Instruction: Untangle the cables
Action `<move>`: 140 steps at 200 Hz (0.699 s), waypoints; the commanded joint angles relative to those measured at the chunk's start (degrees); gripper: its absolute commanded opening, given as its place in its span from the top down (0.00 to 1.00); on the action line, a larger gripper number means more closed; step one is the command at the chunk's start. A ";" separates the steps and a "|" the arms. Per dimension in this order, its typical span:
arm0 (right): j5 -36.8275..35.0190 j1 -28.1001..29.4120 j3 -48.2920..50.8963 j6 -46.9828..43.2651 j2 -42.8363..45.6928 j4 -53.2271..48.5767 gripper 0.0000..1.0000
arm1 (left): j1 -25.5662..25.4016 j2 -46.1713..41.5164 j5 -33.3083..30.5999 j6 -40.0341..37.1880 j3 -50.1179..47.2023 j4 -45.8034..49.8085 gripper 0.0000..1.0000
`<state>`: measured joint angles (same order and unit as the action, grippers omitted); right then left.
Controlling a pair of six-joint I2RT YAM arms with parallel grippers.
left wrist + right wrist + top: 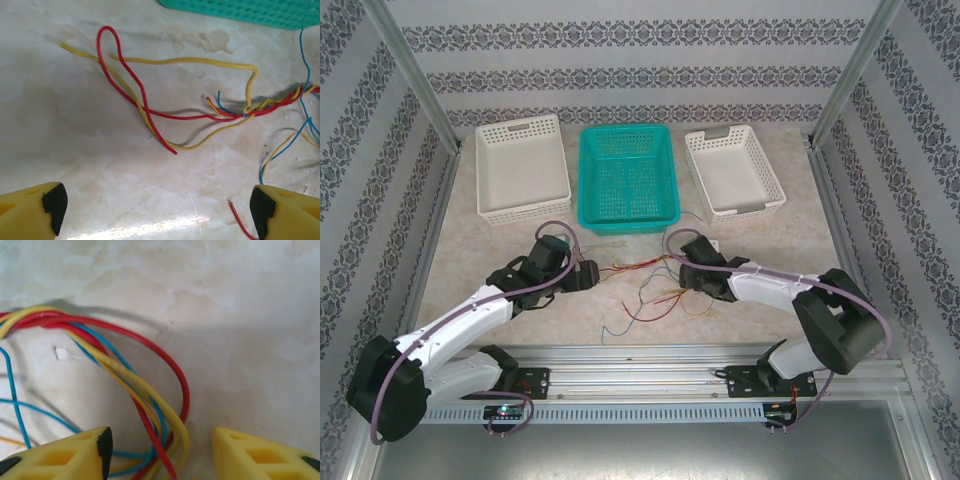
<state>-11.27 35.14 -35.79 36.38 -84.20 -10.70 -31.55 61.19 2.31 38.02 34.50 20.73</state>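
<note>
The cables (645,275), thin red, yellow and blue wires, lie tangled on the table between my two grippers. My left gripper (592,275) hovers open over bare table (158,205). Beyond it lie a red loop (125,75) and a yellow strand (200,61), joined to a twisted section (270,104). A loose red end (239,220) lies beside its right finger. My right gripper (678,275) is low over the tangle's right side. Its jaws (162,445) stand partly apart with a bundle of red, yellow and blue strands (150,405) running between them, not pinched.
Behind the tangle stand three baskets: a white one (480,170) at left, a teal one (588,180) in the middle, also in the left wrist view (240,10), and a white one (772,175) at right. Loose wire ends trail toward the near rail (650,352).
</note>
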 commanded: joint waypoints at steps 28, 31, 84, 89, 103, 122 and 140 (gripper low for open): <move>-0.71 0.33 -3.37 0.19 -5.17 2.08 0.64 | -4.40 -0.43 -5.47 0.88 -0.78 -0.34 0.05; -0.75 0.31 -3.28 0.18 -5.14 2.16 0.65 | -4.47 -0.69 -5.51 0.98 -0.95 -0.34 0.05; -0.07 0.37 -1.66 -1.56 -4.41 3.19 1.00 | -4.88 -2.94 -5.17 2.91 -3.03 -0.47 0.05; 0.01 0.41 -1.69 -1.70 -4.24 3.15 1.00 | -4.94 -2.92 -4.99 3.02 -3.04 -0.59 0.05; 0.28 0.54 -1.74 -2.00 -3.04 2.81 1.00 | -5.18 -2.92 -4.77 3.29 -3.21 -1.04 0.05; -0.45 1.04 -1.17 -2.54 0.31 2.29 1.00 | -5.44 -2.64 -4.60 3.48 -2.74 -1.22 0.05; -0.86 1.16 -0.62 -2.72 4.54 1.33 1.00 | -5.84 -2.42 -4.12 3.66 -2.00 -1.37 0.05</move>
<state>-12.36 35.35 -37.39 34.52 -85.27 -8.82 -36.14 58.87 -1.78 40.62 32.03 20.49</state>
